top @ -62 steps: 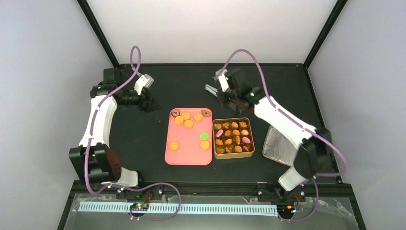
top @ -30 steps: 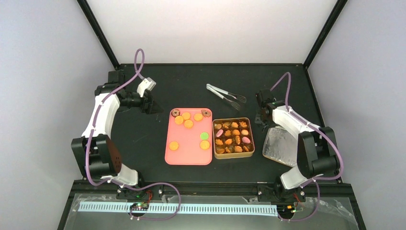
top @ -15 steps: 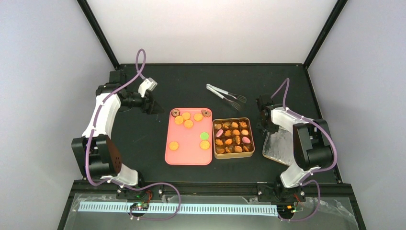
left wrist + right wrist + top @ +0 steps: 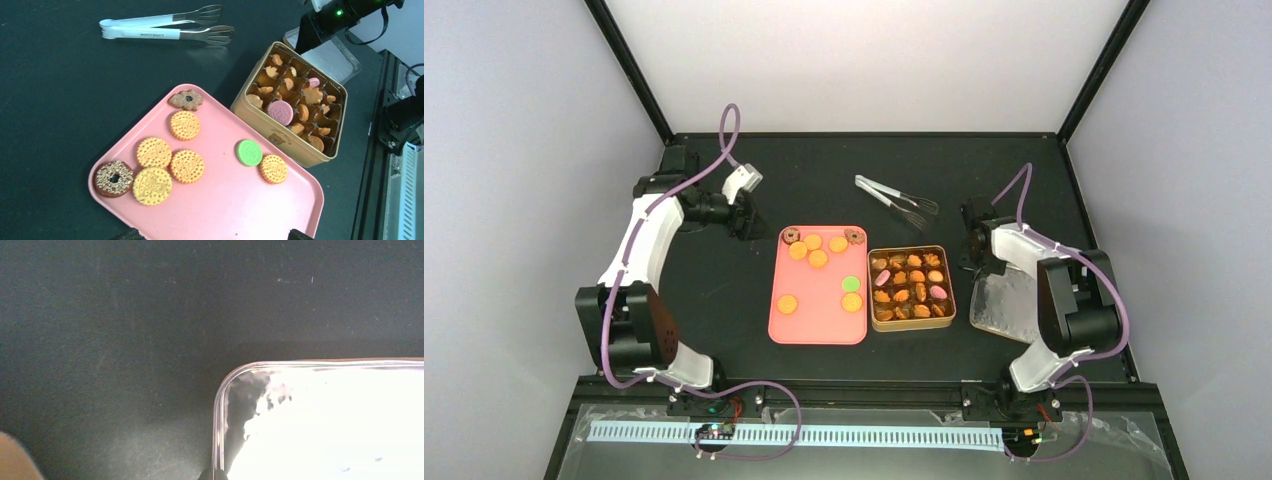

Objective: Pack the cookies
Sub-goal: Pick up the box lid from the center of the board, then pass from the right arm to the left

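Several cookies (image 4: 813, 250) lie loose on a pink tray (image 4: 819, 310): orange and yellow rounds, one green, two dark brown. They also show in the left wrist view (image 4: 186, 165). A gold tin (image 4: 911, 322) right of the tray holds several more cookies in its compartments. My left gripper (image 4: 746, 218) hangs open and empty left of the tray's far left corner; only its fingertips (image 4: 130, 234) show, wide apart. My right gripper (image 4: 977, 258) is at the far-left corner of the silver tin lid (image 4: 325, 425), its tips pinched on the lid's rim.
Metal tongs (image 4: 894, 198) lie on the black table behind the tin, also in the left wrist view (image 4: 165, 29). The lid (image 4: 1014, 305) lies right of the tin (image 4: 280, 137). Black frame posts stand at the table's back corners.
My right gripper left the tongs on the table at the back, swung right and down to the lid's corner. My left gripper drifted slightly right toward the tray.
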`<action>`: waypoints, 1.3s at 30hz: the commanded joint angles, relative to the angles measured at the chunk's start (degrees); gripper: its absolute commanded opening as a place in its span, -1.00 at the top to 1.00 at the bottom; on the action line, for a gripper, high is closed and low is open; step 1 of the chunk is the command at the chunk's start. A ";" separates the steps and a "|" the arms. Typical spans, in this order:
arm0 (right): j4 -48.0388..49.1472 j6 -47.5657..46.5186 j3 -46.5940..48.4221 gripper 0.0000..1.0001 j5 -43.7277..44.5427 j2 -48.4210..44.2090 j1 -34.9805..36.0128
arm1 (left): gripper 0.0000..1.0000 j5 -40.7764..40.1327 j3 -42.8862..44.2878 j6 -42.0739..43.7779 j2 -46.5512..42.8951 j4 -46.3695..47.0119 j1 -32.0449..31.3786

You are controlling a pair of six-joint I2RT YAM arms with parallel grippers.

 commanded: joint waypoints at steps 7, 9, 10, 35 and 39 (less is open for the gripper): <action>-6.52 -0.92 9.65 0.98 -1.36 -15.84 -0.12 | -0.57 3.27 2.29 -3.16 -1.18 1.56 -5.55; -8.24 -1.85 13.08 0.98 -4.09 -18.96 -0.12 | -0.57 4.26 3.04 -4.38 -0.77 2.09 -6.80; -8.95 -2.25 15.50 0.98 -5.92 -20.32 -0.10 | -0.57 4.74 3.36 -4.93 -0.58 2.41 -7.36; 10.67 -6.04 20.74 0.98 -71.13 -27.62 12.79 | -0.70 12.75 23.88 30.12 3.91 -19.78 -19.02; 11.29 -8.51 20.98 0.98 -75.46 -25.68 18.41 | -0.75 12.56 25.71 37.98 3.14 -23.41 -19.93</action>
